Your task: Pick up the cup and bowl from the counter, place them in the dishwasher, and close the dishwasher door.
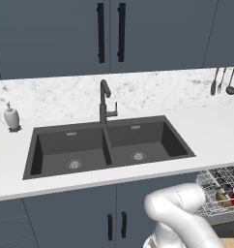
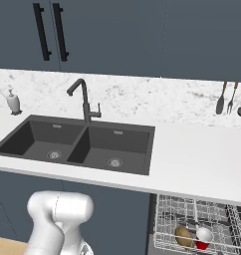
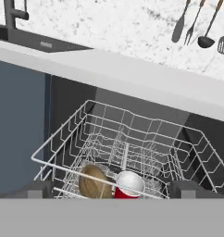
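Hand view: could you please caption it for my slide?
Red cup and tan bowl sit together in the pulled-out dishwasher rack.

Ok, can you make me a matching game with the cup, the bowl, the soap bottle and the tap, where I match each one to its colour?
Things:
1. cup
2. bowl
3. soap bottle
4. tap

Colours:
A. white
B. dark grey
C. red
D. tan-brown

Pairs: 1-C, 2-D, 3-A, 4-B. The cup and the bowl sit side by side in the dishwasher rack.

White arm (image 1: 179,213) low and folded, elbow up, hand out of sight below.
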You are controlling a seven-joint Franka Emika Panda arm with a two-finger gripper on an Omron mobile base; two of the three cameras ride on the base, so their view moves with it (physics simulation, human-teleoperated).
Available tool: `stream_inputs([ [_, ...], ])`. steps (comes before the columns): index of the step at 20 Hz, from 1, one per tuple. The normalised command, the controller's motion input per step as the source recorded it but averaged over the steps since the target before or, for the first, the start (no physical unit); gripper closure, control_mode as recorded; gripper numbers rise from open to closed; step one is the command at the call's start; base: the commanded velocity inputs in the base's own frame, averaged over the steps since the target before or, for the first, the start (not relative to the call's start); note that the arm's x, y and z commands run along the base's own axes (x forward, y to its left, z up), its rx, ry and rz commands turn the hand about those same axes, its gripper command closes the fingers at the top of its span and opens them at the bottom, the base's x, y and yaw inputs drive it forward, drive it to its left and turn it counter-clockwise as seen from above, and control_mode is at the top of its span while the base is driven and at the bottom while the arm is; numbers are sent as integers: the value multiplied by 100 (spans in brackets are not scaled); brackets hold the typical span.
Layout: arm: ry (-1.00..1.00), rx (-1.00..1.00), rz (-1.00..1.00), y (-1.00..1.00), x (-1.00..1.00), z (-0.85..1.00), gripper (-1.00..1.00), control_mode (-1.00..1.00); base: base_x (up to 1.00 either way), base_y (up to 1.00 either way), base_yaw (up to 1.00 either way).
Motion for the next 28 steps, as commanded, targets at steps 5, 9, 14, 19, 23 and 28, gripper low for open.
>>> stream_inputs([
  [5,-5,4,1,3,-5,-8,-100,-100,0,0,0],
  [9,-7,5,0,-7,-36,-26,-100,-100,0,0,0],
  [14,-6,3,0,-9,-51,-20,-100,-100,0,0,0],
  [19,0,8,0,-9,-29,-67,-100,-100,0,0,0],
  [23,0,8,0,-15,-8,-93,-100,-100,0,0,0],
  [28,0,7,0,-24,-8,-67,-100,-100,0,0,0],
])
